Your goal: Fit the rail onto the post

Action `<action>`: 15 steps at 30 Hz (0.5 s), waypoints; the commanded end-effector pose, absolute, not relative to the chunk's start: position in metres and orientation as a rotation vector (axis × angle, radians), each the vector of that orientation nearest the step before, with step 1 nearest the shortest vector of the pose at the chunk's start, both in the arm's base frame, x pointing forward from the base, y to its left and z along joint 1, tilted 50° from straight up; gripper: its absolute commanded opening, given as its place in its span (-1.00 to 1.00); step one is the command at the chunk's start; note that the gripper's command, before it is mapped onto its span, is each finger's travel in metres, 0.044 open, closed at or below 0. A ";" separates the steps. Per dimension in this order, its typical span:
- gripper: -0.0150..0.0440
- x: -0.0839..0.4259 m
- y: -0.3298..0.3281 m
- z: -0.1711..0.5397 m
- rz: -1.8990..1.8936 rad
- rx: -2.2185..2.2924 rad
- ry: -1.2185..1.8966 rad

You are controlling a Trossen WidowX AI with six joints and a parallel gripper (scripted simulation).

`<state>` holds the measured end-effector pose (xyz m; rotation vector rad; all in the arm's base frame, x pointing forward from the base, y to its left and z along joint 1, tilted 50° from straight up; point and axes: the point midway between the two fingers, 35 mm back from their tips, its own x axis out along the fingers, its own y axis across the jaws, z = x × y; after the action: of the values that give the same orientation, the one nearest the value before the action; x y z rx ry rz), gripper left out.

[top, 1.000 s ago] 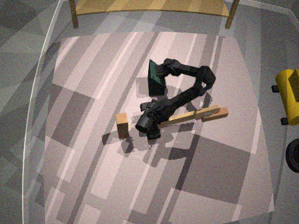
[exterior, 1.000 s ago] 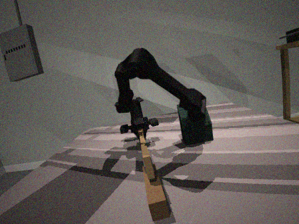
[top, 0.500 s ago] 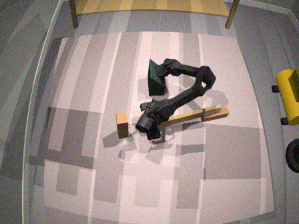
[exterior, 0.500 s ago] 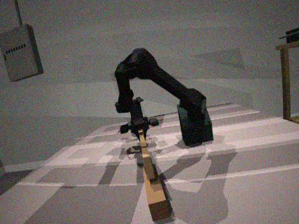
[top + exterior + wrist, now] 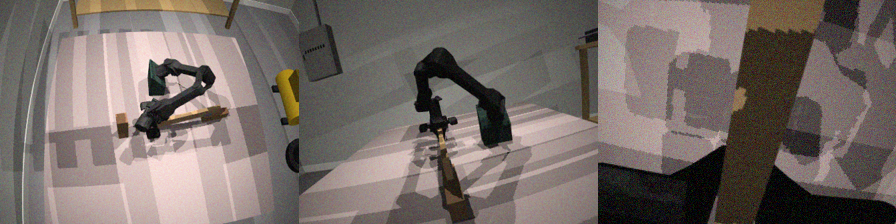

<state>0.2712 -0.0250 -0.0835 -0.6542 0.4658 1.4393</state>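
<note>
The long wooden rail (image 5: 187,116) (image 5: 447,168) (image 5: 763,115) lies across the middle of the table. Its far end sits at the low footboard block (image 5: 218,113) (image 5: 460,208). Its near end points at the short wooden post (image 5: 122,126), with a gap between the two. My gripper (image 5: 151,125) (image 5: 440,131) (image 5: 739,153) is shut on the rail near that near end, one dark finger on each side in the wrist view. The pegs and the rail's holes are hidden by the gripper and the arm. The post does not show in the exterior view.
The arm's dark green base block (image 5: 155,81) (image 5: 494,128) stands behind the rail. A wooden bench (image 5: 150,7) runs along the back edge. A yellow machine (image 5: 288,93) stands off the table at the right. A grey box (image 5: 319,51) hangs on the wall.
</note>
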 end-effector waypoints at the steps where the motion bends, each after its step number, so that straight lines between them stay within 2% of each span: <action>1: -0.49 0.274 -0.028 -0.080 1.433 -0.655 0.456; 15: -0.49 0.274 -0.034 -0.076 1.433 -0.656 0.457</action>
<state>0.2718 -0.0306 -0.0785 -0.6560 0.4646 1.4403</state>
